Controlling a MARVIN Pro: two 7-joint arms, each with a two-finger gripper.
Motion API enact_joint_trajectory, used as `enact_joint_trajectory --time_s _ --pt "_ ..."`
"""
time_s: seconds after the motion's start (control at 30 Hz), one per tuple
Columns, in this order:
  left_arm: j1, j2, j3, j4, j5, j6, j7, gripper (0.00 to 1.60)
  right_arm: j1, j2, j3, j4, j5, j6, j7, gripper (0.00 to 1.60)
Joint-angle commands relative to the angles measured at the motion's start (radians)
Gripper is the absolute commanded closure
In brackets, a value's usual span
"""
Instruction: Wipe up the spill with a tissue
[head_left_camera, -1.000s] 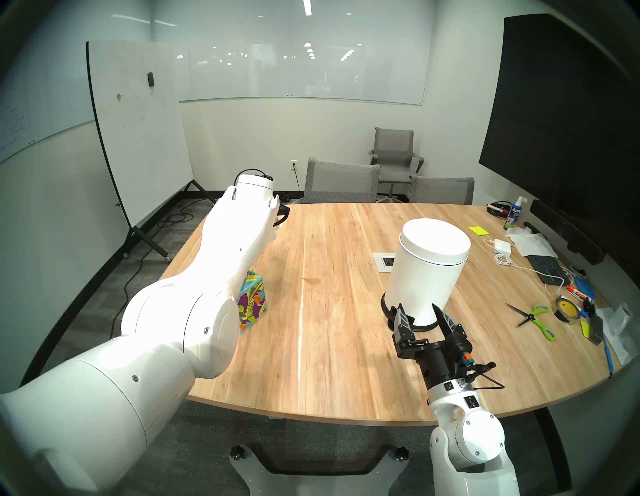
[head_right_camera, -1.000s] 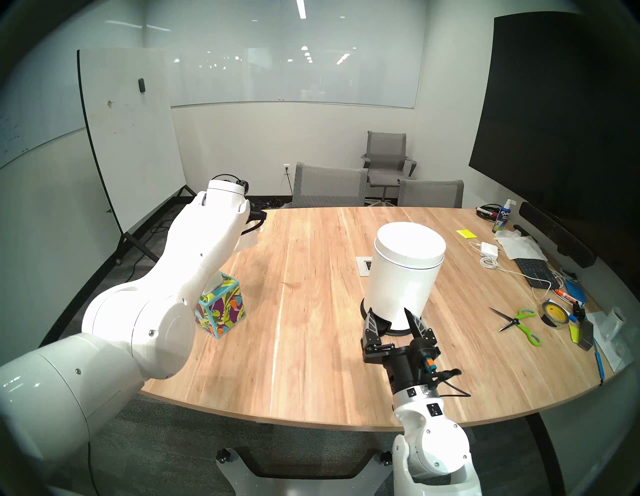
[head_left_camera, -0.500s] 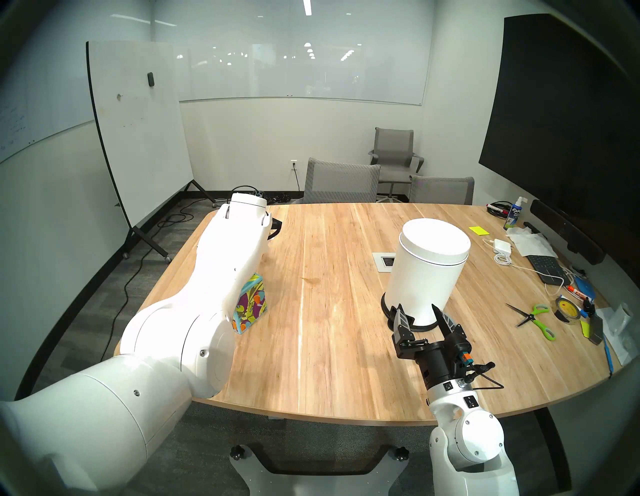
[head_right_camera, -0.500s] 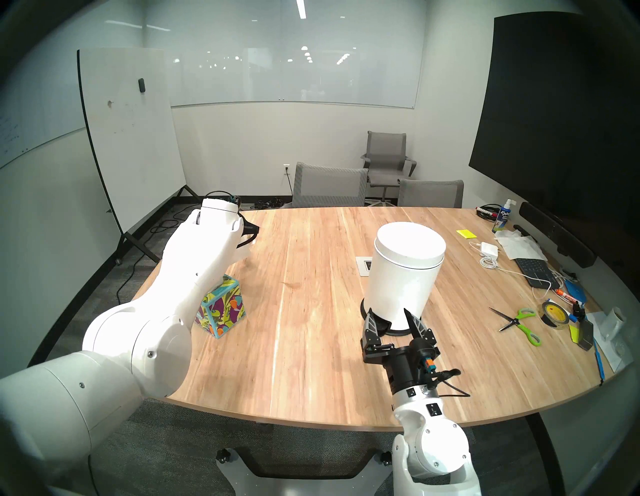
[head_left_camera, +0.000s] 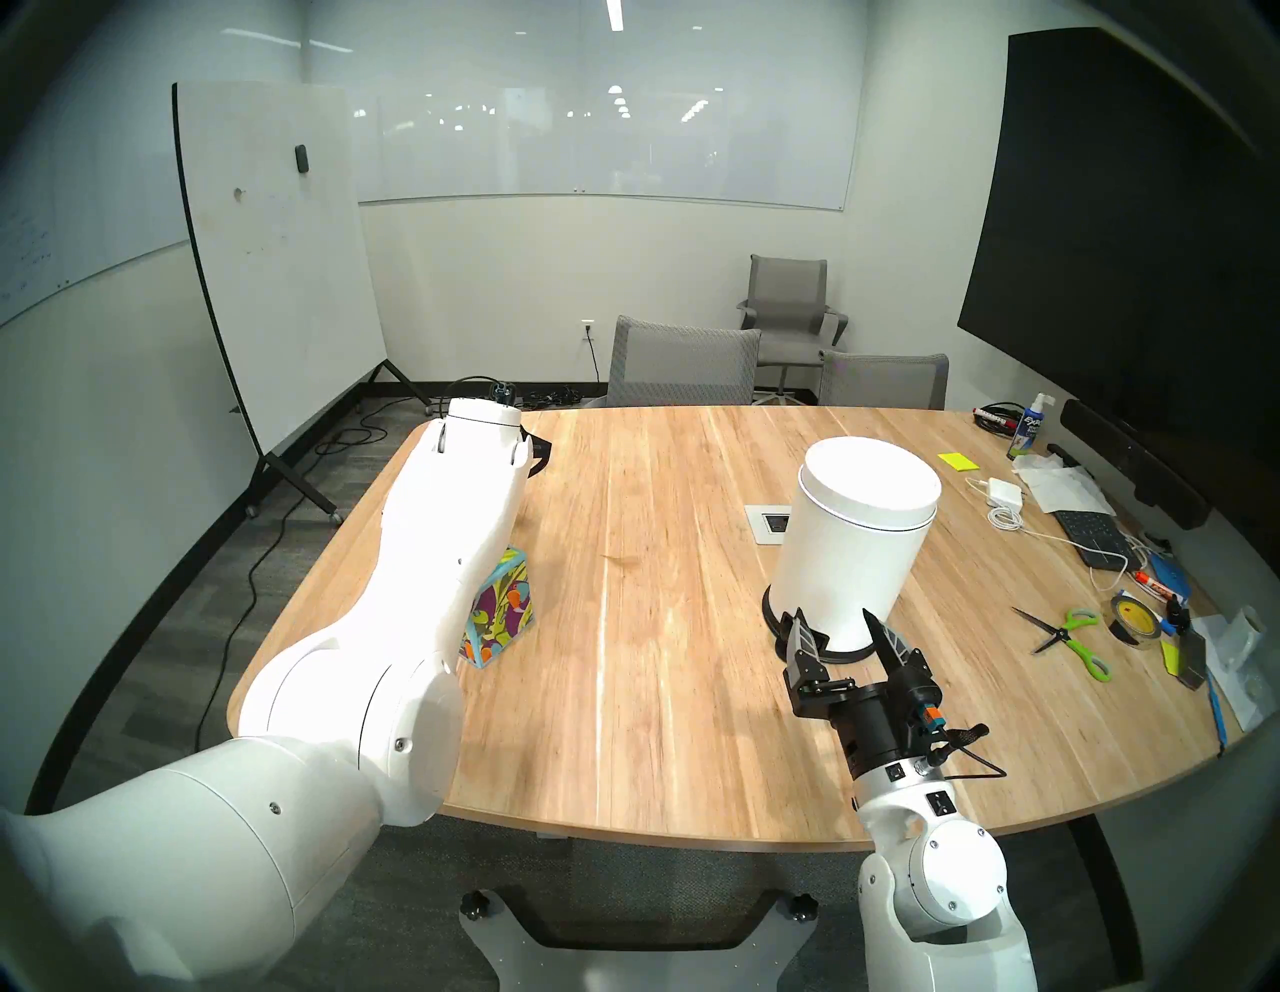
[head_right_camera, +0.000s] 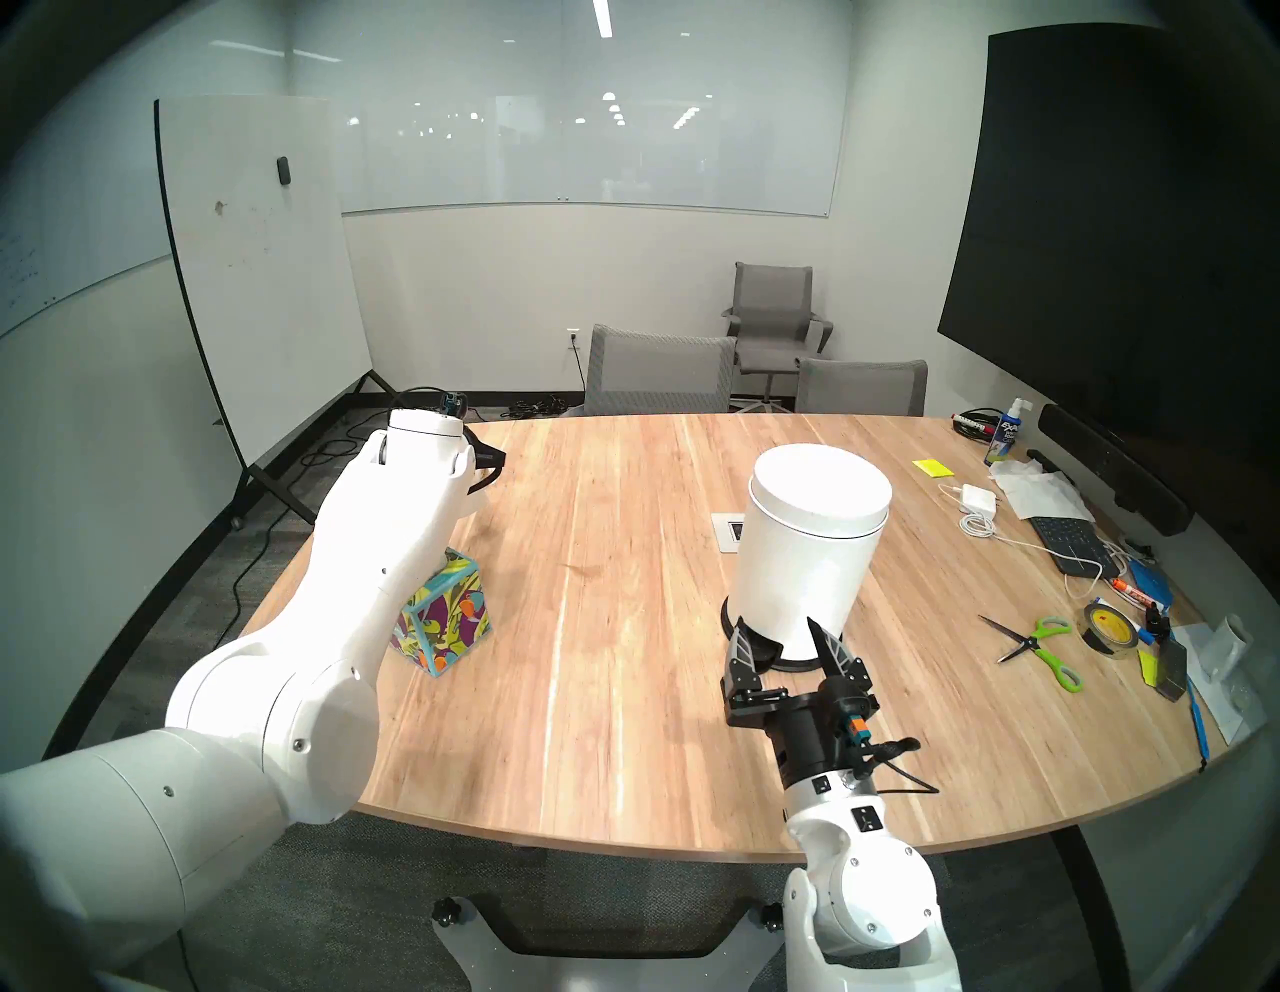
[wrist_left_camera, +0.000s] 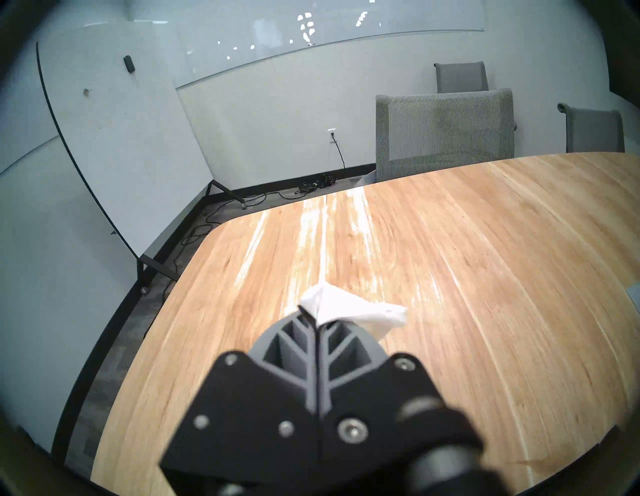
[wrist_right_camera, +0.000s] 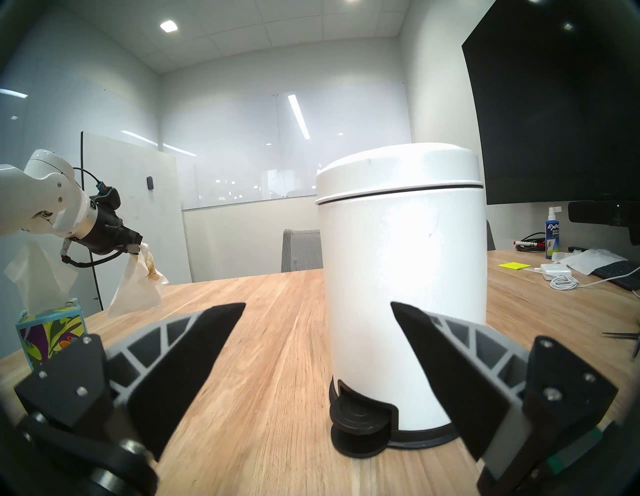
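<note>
My left gripper (wrist_left_camera: 313, 317) is shut on the tissue (wrist_left_camera: 349, 311), a crumpled white sheet. In the right wrist view the tissue (wrist_right_camera: 138, 287) hangs from that gripper above the far left of the table, with a brown stain near the top. No coin-sized blotch of spill shows; only a thin brown streak (head_left_camera: 621, 558) marks the wood mid-table. My right gripper (head_left_camera: 834, 623) is open and empty, its fingers in front of a white pedal bin (head_left_camera: 859, 526). The leaf-print tissue box (head_left_camera: 502, 609) is partly hidden behind my left arm.
A white socket plate (head_left_camera: 769, 523) is set into the table behind the bin. Green scissors (head_left_camera: 1070, 634), tape, a keyboard and a charger crowd the right edge. Grey chairs (head_left_camera: 682, 364) stand at the far side. The bin's black pedal (wrist_right_camera: 356, 415) faces my right gripper.
My left arm has swung left and lower over the far-left corner of the table, still holding the tissue. The right arm has not moved.
</note>
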Motion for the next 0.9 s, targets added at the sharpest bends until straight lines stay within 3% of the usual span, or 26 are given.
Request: enact_joint_trajectory --time_s 0.0,0.43,0.8,0.87 --pt "0.016 -0.011 0.005 -0.091 -0.002 -0.038 0.000 1.60 0.010 0.001 0.000 -0.019 0.000 -0.006 0.001 0.00" --pt "0.088 -0.012 0.005 -0.211 0.001 -0.081 0.010 1.60 0.013 0.000 0.000 -0.017 0.000 -0.006 0.001 0.00" --pt "0.161 -0.013 0.005 -0.364 0.004 -0.130 0.021 1.60 0.016 0.000 0.000 -0.017 0.000 -0.007 0.001 0.00" --pt "0.165 -0.013 0.005 -0.357 0.004 -0.133 0.022 1.60 0.016 0.000 0.000 -0.017 0.000 -0.007 0.001 0.00"
